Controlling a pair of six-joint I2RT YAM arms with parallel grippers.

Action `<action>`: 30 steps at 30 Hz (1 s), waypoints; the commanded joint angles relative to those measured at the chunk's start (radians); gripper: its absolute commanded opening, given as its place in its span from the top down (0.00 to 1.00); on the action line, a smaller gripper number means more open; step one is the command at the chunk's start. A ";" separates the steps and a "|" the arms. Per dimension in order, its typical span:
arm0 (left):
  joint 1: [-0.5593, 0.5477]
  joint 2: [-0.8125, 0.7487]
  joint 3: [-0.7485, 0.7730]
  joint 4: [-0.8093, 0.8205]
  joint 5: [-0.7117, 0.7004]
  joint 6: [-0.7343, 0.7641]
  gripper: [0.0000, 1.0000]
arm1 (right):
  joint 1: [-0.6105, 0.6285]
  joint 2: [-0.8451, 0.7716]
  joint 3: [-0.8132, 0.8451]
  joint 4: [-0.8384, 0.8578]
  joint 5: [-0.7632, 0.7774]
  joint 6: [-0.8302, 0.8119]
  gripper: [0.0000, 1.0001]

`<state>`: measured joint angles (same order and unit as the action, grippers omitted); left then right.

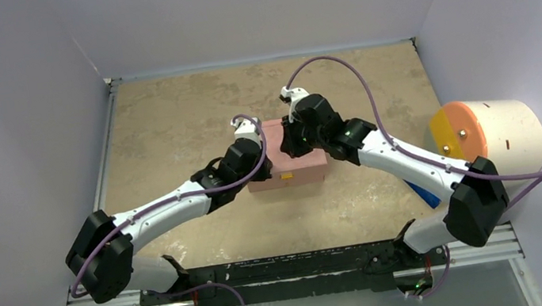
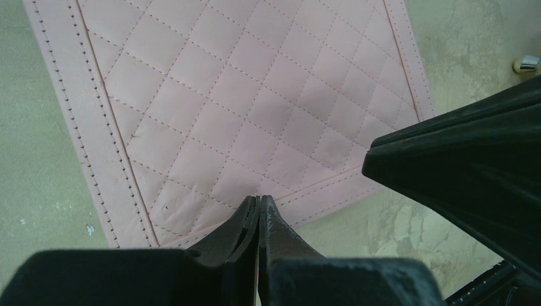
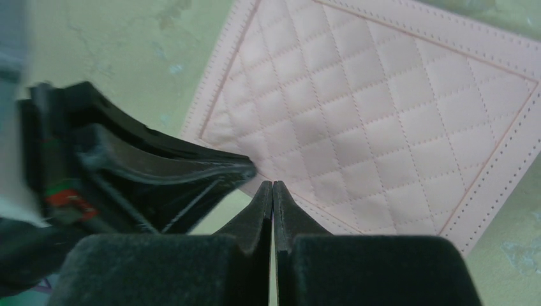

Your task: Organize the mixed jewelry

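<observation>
The pink box lies closed in the middle of the table, with a gold clasp on its front. Its quilted lid fills both wrist views. My left gripper is shut with nothing between its fingers, just above the middle of one edge of the lid. My right gripper is shut and empty too, over the lid near the middle of an edge. Each wrist view shows the other gripper close by. One tiny shiny silver piece lies on the table beyond the box. The rest of the mixed jewelry is out of view.
An orange-and-white cylinder lies at the table's right edge, with a blue object under the right arm. Grey walls close in the left, back and right sides. The two arms cross in toward the box.
</observation>
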<state>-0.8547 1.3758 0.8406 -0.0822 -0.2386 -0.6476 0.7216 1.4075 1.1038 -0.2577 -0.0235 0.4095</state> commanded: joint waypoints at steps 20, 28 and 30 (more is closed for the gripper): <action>0.001 -0.014 -0.047 -0.088 0.042 -0.003 1.00 | 0.036 0.028 -0.259 0.092 0.135 0.094 1.00; 0.001 -0.044 -0.012 -0.106 0.016 -0.001 1.00 | 0.036 0.003 -0.157 0.045 0.135 0.072 1.00; 0.001 -0.063 0.007 -0.125 -0.002 0.003 1.00 | 0.037 -0.009 -0.136 0.024 0.146 0.073 1.00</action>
<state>-0.8528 1.3453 0.8230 -0.0963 -0.2230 -0.6472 0.7536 1.4147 0.9203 -0.0910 0.0814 0.5034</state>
